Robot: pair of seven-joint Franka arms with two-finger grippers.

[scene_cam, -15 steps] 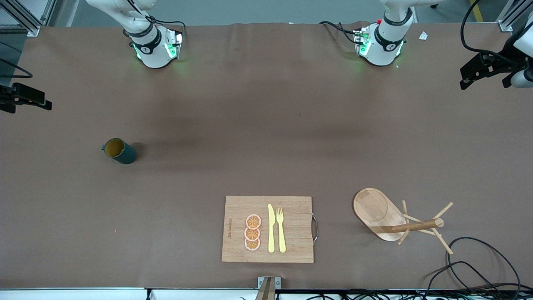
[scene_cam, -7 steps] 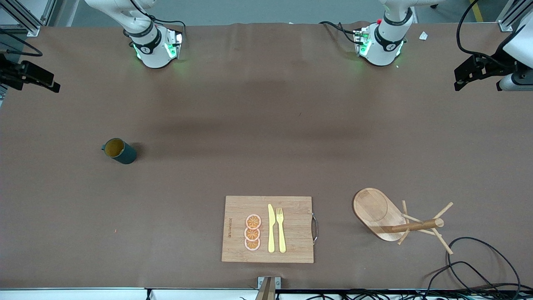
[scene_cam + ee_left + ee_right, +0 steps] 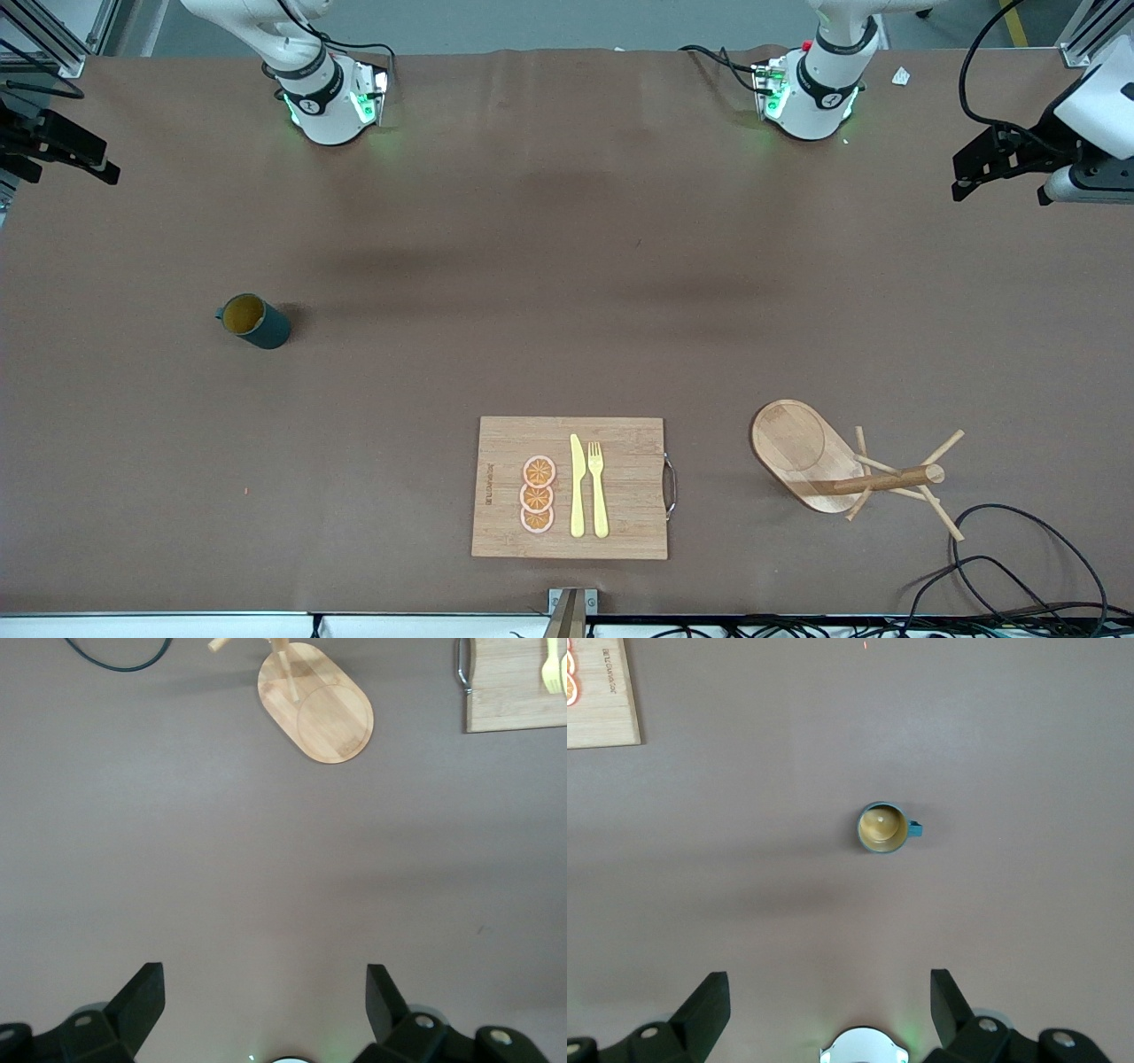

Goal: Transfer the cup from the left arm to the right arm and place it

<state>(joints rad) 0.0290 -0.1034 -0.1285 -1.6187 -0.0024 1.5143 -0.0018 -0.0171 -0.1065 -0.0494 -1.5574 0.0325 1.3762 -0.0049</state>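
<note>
Both hands are open and empty: left hand [image 3: 997, 168] over the left arm's end of the table [image 3: 567, 266], right hand [image 3: 66, 151] over the right arm's end. One cup [image 3: 254, 321] stands upright toward the right arm's end. One cutting board [image 3: 500, 443] carries three orange slices [image 3: 538, 494], one knife [image 3: 577, 486] and one fork [image 3: 598, 487]. One mug tree [image 3: 842, 465] lies beside it. Since a second ago, both hands have shifted along the table ends; objects are unmoved.

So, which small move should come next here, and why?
Probably both grippers should stay back from the cup and rest, jaws open. The cup stands upright, already placed, toward the right arm's end of the table, out of easy reach of the left gripper, which hangs open above the left arm's end.
</note>
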